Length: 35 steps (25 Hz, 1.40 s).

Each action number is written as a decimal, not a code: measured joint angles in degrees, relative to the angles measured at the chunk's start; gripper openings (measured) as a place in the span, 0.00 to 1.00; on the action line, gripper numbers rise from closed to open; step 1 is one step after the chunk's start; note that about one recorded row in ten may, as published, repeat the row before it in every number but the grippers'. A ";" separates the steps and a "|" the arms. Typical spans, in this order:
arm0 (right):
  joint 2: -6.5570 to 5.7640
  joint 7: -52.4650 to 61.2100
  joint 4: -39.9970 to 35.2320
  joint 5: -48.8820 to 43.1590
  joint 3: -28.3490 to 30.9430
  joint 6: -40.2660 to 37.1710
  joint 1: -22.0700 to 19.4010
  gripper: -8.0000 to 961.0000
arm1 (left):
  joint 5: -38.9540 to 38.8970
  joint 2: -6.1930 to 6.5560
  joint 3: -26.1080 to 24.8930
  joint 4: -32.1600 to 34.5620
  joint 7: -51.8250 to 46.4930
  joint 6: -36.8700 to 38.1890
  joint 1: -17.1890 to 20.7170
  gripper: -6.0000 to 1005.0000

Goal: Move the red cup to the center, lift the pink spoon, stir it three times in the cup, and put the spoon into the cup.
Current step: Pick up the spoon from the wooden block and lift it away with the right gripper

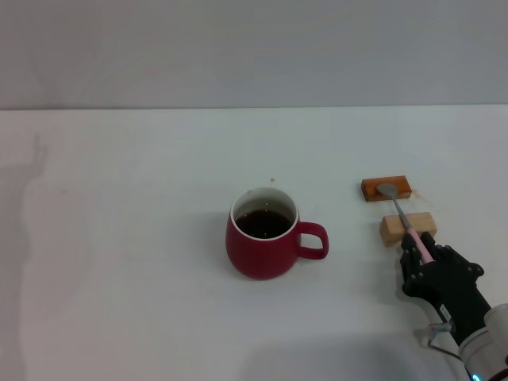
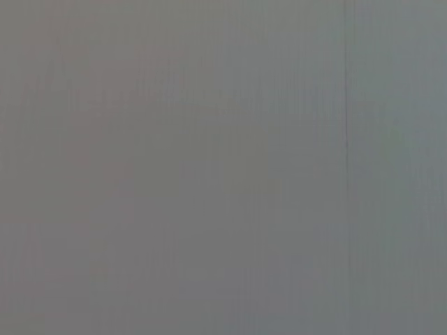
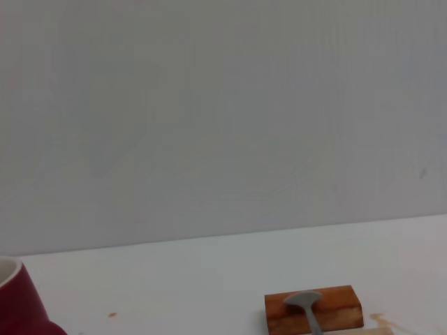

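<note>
Lower right of the head view: the right hand (image 1: pixel 418 252) is sitting low over the surface (image 1: pixel 119 278), its dark fingers (image 1: pixel 409 258) closing around the pale handle end of the pink spoon (image 1: pixel 405 219).

Just beyond it, the spoon's neck is lying across a tan block (image 1: pixel 407 228), and its silver bowl is resting on an orange block (image 1: pixel 386 188) farther up the frame (the right wrist view is showing that bowl on the orange block (image 3: pixel 314 309) too).

Centre of the frame: the red cup (image 1: pixel 262 235) is standing upright, dark liquid inside, handle pointing right.

The left hand is not appearing in any view.

Risk, as a judgement: a grip this far out on the thin handle is letting the spoon pivot or slip on lifting, and a drooping bowl could knock the blocks or strike the cup rim and splash.
</note>
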 joint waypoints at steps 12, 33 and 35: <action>0.00 0.00 -0.02 0.00 -0.01 0.66 0.09 0.24 | 0.00 0.00 0.00 0.08 0.00 -0.03 -0.01 0.81; 0.18 -0.37 0.23 0.00 -0.01 0.64 -0.28 0.17 | 0.00 0.13 0.00 0.67 0.00 -0.12 -0.11 0.81; 0.18 -0.42 0.24 0.00 -0.01 0.60 -0.25 0.17 | 0.00 0.16 0.00 0.70 -0.04 -0.12 -0.14 0.81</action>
